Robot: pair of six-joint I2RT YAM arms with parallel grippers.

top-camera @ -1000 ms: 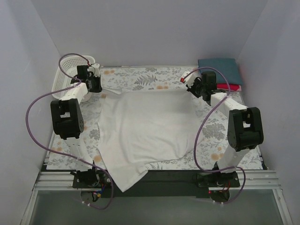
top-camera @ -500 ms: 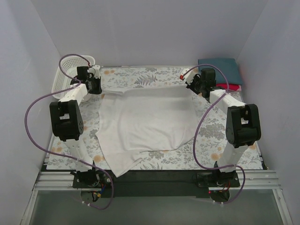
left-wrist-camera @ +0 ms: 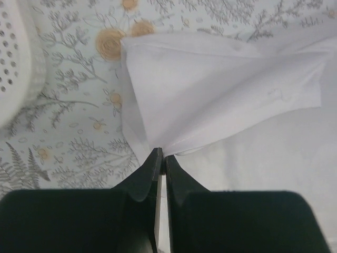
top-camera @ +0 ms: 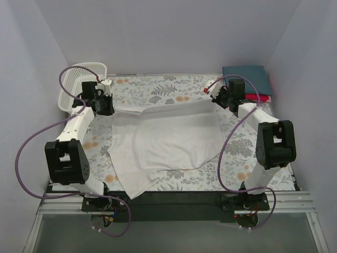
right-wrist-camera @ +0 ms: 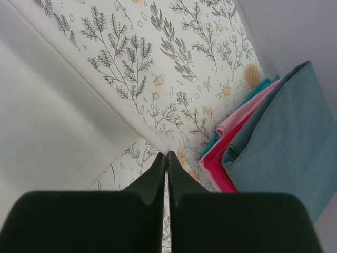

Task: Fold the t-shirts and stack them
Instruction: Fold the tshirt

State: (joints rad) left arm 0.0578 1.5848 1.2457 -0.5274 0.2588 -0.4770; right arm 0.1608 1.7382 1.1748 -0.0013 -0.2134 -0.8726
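Note:
The white t-shirt (top-camera: pixel 168 139) lies spread on the floral cloth, its near corner hanging over the table's front edge. My left gripper (top-camera: pixel 105 107) is shut on the shirt's far left corner (left-wrist-camera: pixel 210 100). My right gripper (top-camera: pixel 220 99) is shut on the shirt's far right corner (right-wrist-camera: pixel 63 126), stretched taut. The folded stack with the dark teal shirt (top-camera: pixel 246 78) on top and the red shirt (top-camera: pixel 258 98) under it lies at the far right; it also shows in the right wrist view (right-wrist-camera: pixel 284 142).
A white mesh basket (top-camera: pixel 79 84) stands at the far left, beside my left arm; its wall shows in the left wrist view (left-wrist-camera: pixel 16 58). The floral table cloth (top-camera: pixel 158 87) covers the table. White walls close in on three sides.
My left gripper rose and came back a little toward the near edge; my right gripper hardly moved. The shirt slid farther onto the table. The basket has not moved.

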